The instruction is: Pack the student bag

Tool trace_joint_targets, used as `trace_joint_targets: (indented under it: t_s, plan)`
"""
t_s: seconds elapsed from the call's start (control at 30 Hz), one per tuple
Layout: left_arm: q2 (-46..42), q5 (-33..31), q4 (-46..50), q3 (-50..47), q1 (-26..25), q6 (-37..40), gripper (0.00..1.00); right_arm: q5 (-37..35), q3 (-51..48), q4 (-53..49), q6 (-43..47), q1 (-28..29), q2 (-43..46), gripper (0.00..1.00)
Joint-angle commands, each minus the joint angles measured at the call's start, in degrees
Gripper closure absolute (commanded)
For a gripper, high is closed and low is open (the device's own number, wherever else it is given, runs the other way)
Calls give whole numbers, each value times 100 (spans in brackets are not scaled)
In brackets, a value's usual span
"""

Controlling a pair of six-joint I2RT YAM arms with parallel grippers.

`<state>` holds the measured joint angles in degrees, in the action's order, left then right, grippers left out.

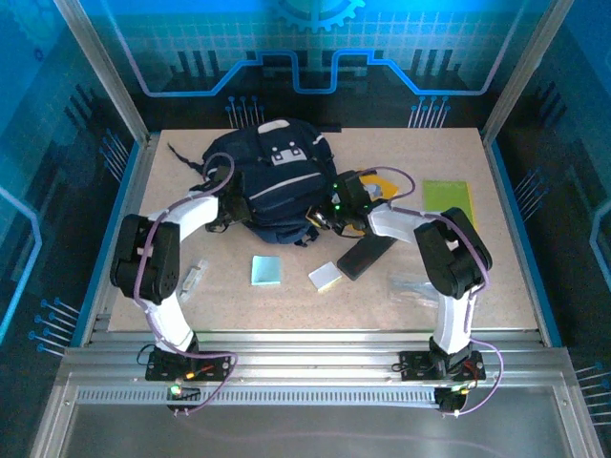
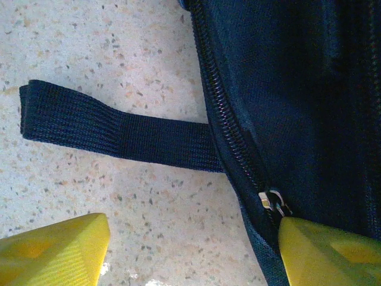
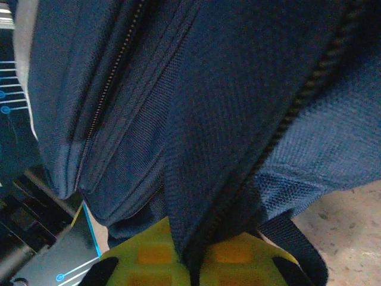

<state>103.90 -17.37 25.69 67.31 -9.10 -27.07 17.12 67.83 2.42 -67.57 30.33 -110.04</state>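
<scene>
The student bag (image 1: pixel 272 181), dark navy with grey-white stripes, lies at the back middle of the table. My left gripper (image 1: pixel 227 208) is at the bag's left edge. In the left wrist view that gripper (image 2: pixel 193 253) stands open over bare table; one yellow fingertip (image 2: pixel 330 253) lies against the bag's seam (image 2: pixel 297 89) just below a metal zipper pull (image 2: pixel 272 201). A black strap (image 2: pixel 113 134) lies flat to the left. My right gripper (image 1: pixel 331 215) is at the bag's right side. Seen from the right wrist, it (image 3: pixel 193 259) is shut on a fold of bag fabric (image 3: pixel 226 119) beside a zipper line.
In front of the bag lie a blue note pad (image 1: pixel 266 270), a white-yellow block (image 1: pixel 326 277) and a black pencil case (image 1: pixel 366 256). A green book (image 1: pixel 448 197) and a yellow item (image 1: pixel 384 184) sit at the right. Clear plastic pieces (image 1: pixel 194 277) lie near each arm.
</scene>
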Motion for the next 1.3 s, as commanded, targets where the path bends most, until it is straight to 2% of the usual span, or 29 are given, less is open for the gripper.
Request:
trace_joint_targets:
  t_s: [0.0, 0.1, 0.17, 0.23, 0.3, 0.43, 0.6, 0.73, 0.9, 1.07, 1.27]
  plan:
    - [72, -174, -420, 461, 154, 68, 23, 649, 346, -278, 612, 199, 237, 73]
    - [-186, -424, -365, 375, 259, 190, 20, 135, 475, -1528, 1616, 4, 647, 52]
    - [-488, -553, -362, 228, 255, 268, 15, -255, 488, -2175, 2135, -221, 919, 46]
    - [-802, -357, -372, 51, 226, 240, 11, -579, 440, -2589, 2513, -514, 1158, 41]
    - [-1109, -45, -359, -85, 79, 206, 6, -788, 377, -2869, 2793, -883, 1321, 38]
    - [-1529, 334, -382, -197, -465, 66, 6, -853, 305, -2984, 3126, -1623, 1325, 36]
    - [-1549, 908, -914, -160, -1534, -595, 6, -781, 213, -2572, 3615, -2229, 1006, 36]
    - [-1065, 875, -1843, -11, -2470, -1136, 7, -557, 401, -2410, 3747, -2473, 575, 42]
    - [321, 1075, -2435, 1038, -3104, -1412, 11, -412, 547, -2151, 3644, -2547, 106, 45]
    - [1459, 1038, -2491, 2148, -3230, -1410, 16, -297, 475, -1770, 3438, -2560, -167, 49]
    - [2385, 677, -1664, 3013, -3221, -1135, 15, 4, 454, -1411, 3216, -2556, -555, 54]
